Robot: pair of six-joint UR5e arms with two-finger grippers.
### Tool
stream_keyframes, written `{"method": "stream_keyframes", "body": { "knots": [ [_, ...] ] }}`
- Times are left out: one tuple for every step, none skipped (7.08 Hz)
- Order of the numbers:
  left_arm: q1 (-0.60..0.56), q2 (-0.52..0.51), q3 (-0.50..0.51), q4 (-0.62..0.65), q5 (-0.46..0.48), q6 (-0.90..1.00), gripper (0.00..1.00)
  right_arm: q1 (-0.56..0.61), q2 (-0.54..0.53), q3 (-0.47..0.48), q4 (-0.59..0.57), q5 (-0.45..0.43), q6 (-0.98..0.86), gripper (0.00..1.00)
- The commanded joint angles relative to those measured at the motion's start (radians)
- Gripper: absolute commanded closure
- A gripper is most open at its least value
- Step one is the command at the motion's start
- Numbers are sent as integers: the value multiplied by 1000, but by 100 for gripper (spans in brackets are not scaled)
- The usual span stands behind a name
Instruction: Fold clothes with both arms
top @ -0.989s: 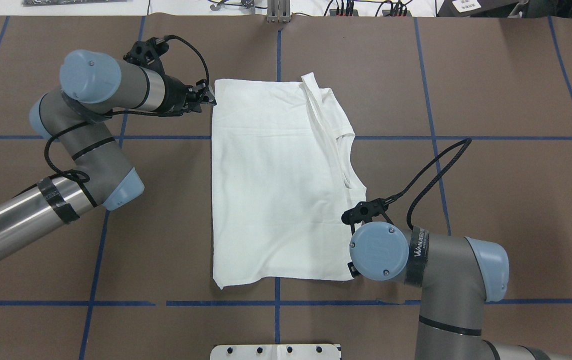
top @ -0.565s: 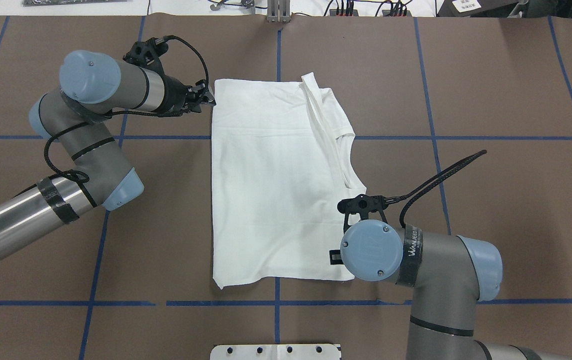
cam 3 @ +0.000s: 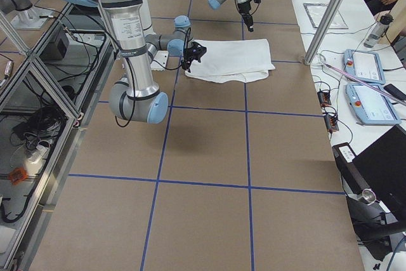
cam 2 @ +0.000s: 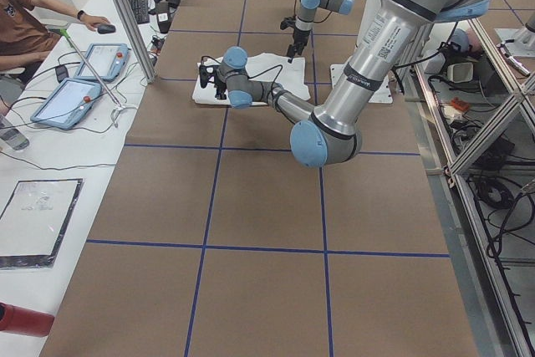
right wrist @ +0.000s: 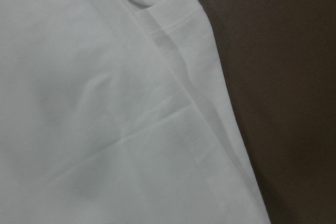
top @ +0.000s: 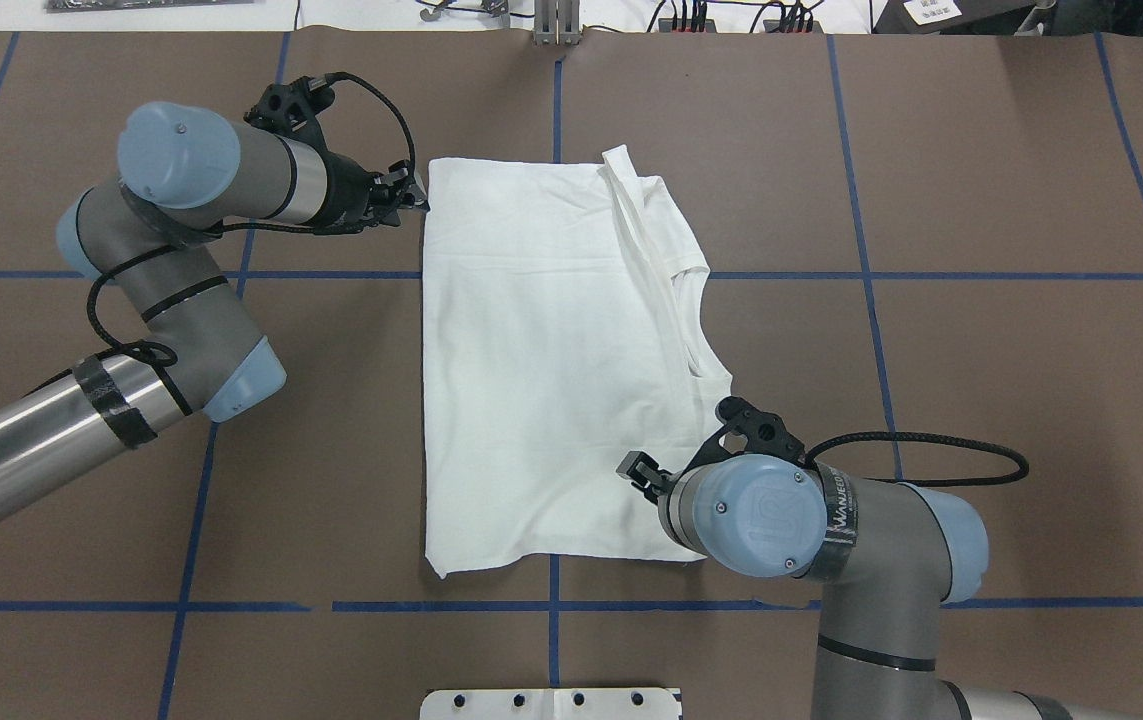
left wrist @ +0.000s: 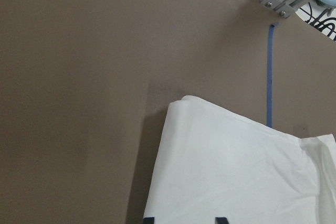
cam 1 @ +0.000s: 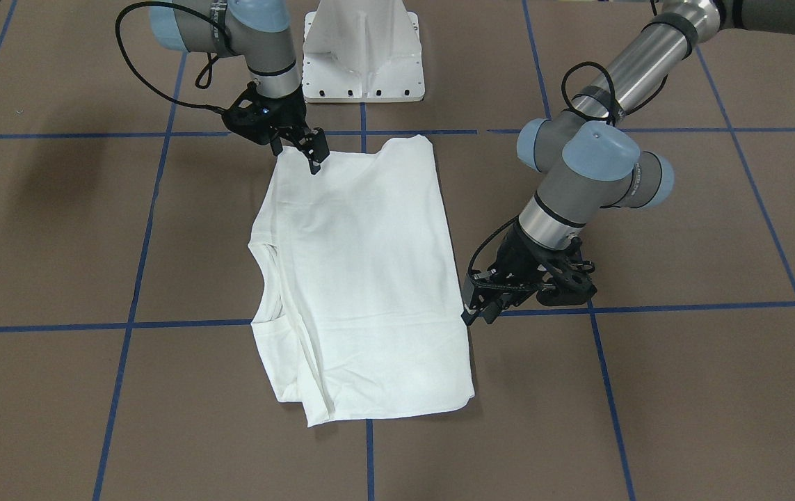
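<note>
The white T-shirt (top: 551, 350) lies folded flat in a long block in the middle of the brown table, with a sleeve and hem layered along its right edge. No printed text shows. My left gripper (top: 418, 203) is low at the shirt's far left corner, open; in the left wrist view its two fingertips (left wrist: 149, 219) stand apart at the edge of the cloth (left wrist: 231, 171). My right gripper (top: 636, 470) hovers over the shirt's near right part, open and empty. The right wrist view shows layered white cloth (right wrist: 105, 103) with the brown table beside it. In the front-facing view the left gripper (cam 1: 475, 311) is beside the shirt (cam 1: 362, 278).
The white pedestal base (cam 1: 362, 49) stands at the table's near edge. Blue tape lines (top: 871, 275) grid the brown table. A metal post (top: 556, 25) stands at the far edge. In the exterior left view, an operator (cam 2: 33, 22) and tablets sit beyond the far side.
My right wrist has swung round and its gripper has moved left, from the shirt's near right corner to over the cloth. The left gripper has stayed still at the far left corner.
</note>
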Motion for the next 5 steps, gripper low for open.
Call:
{"method": "stream_keyframes", "body": {
  "knots": [
    [0, 1, 0, 0, 1, -1, 51, -2, -28, -11, 5, -1, 47, 6],
    [0, 0, 0, 2, 3, -4, 51, -5, -22, -18, 5, 1, 47, 8],
    [2, 1, 0, 2, 3, -4, 51, -7, -22, -17, 5, 1, 47, 13],
    [2, 1, 0, 2, 3, -4, 51, -9, -23, -17, 5, 1, 47, 25],
    [2, 1, 0, 2, 3, -4, 51, -9, -26, -17, 5, 1, 47, 34]
  ]
}}
